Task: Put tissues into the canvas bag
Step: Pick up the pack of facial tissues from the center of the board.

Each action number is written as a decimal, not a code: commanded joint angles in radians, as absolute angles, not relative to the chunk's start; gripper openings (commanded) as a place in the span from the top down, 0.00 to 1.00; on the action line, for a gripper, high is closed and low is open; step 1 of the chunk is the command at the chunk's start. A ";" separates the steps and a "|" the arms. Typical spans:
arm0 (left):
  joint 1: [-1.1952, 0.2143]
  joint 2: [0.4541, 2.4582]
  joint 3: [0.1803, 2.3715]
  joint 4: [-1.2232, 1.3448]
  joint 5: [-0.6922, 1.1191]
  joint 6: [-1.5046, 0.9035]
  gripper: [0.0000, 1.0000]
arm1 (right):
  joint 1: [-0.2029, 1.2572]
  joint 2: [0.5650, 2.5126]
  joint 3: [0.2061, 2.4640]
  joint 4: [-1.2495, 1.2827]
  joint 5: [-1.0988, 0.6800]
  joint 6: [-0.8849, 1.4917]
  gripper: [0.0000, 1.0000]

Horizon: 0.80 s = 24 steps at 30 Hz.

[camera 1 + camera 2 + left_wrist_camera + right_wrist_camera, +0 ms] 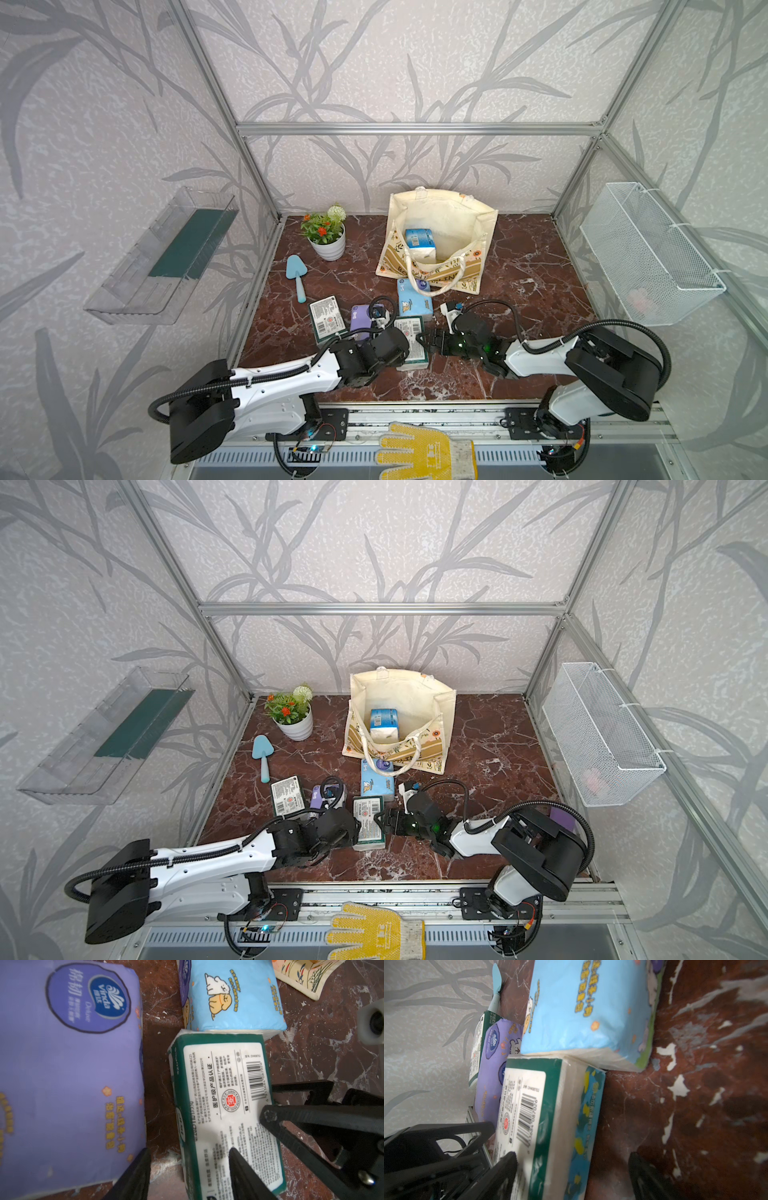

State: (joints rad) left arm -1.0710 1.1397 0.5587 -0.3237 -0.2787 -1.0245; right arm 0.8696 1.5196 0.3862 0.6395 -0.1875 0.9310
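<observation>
The left tool and the right tool are both hovering at a dark green plastic-wrapped tissue pack with a white barcode label. It is lying flat on the brown marble-patterned table, in front of the cream canvas bag with rope handles. Each tool's fingers are standing spread, one over the label and one beside the pack, and neither is visibly pinching it. A blue wrapped tissue pack is sitting inside the bag. A second blue pack is lying just in front of the bag, touching the green pack's far end. A lilac wrapped pack and a second dark green pack are lying in front of the bag, to its left.
</observation>
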 commanded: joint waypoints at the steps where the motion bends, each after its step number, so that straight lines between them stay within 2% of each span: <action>1: -1.065 1.159 0.558 -0.328 -0.294 -1.033 0.45 | 0.879 1.553 0.403 0.725 -0.201 0.966 0.16; 7: -1.062 1.202 0.575 -0.308 -0.278 -1.031 0.50 | 0.894 1.611 0.394 0.819 -0.201 1.006 0.18; 19: -1.056 1.239 0.582 -0.275 -0.258 -1.034 0.51 | 0.917 1.673 0.415 0.869 -0.202 1.027 0.24; 24: -1.053 1.257 0.583 -0.268 -0.252 -1.036 0.52 | 0.919 1.678 0.413 0.900 -0.198 1.032 0.33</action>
